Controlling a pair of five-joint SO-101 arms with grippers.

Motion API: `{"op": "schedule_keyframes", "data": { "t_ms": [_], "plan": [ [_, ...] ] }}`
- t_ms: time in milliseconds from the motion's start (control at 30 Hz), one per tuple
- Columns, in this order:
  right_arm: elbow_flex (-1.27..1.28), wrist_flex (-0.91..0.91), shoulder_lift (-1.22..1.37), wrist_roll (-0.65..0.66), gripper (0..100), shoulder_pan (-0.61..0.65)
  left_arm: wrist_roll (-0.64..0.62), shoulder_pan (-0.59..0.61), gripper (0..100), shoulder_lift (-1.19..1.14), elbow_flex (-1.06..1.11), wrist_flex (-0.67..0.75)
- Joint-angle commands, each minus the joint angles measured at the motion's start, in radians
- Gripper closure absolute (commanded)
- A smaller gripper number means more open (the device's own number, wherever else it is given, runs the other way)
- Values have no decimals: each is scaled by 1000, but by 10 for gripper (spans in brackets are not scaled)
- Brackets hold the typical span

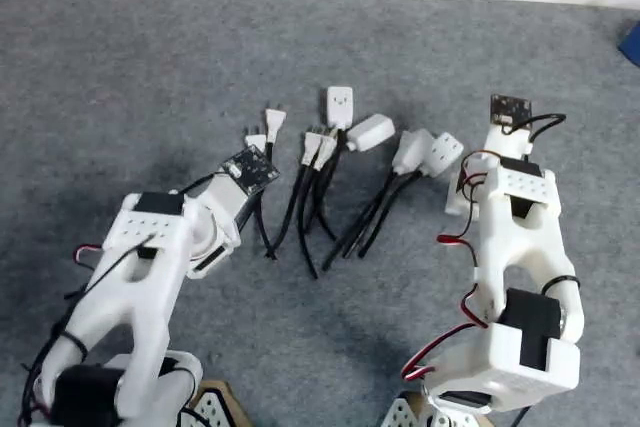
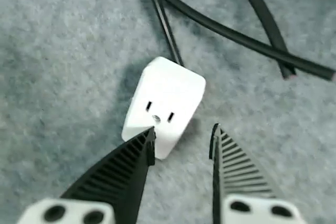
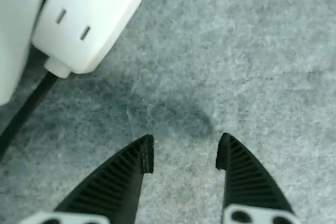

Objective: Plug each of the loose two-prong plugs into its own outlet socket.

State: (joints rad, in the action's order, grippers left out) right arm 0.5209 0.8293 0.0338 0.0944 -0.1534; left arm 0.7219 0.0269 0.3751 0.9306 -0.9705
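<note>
Left gripper (image 2: 181, 140) stood parted, one tip beside white socket (image 2: 164, 100). Right gripper (image 3: 184, 153) parted over carpet (image 3: 252, 51), another socket (image 1: 445, 152) at its 10 o'clock. Sockets likely light, rigid, slick: pinch flat sides.

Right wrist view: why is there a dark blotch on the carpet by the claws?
Right wrist view: the blotch is a soft shadow, probably cast by the right gripper above it. Left wrist view: a similar shadow lies beside the white socket block. High view: the carpet darkens beside the left arm.
</note>
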Motion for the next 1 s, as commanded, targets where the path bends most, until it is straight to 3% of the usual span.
{"op": "schedule_keyframes", "data": {
  "t_ms": [0,233,733,967],
  "plan": [
    [-2,-19,-12,12,793,16,12,1,808,-104,-64,71],
    [-2,-19,-12,12,793,16,15,36,808,-317,-223,81],
    [-1,-39,-10,12,793,16,213,160,808,-513,-438,0],
    [-1,-39,-10,12,793,16,233,213,811,-653,-550,-25]
  ]
}}
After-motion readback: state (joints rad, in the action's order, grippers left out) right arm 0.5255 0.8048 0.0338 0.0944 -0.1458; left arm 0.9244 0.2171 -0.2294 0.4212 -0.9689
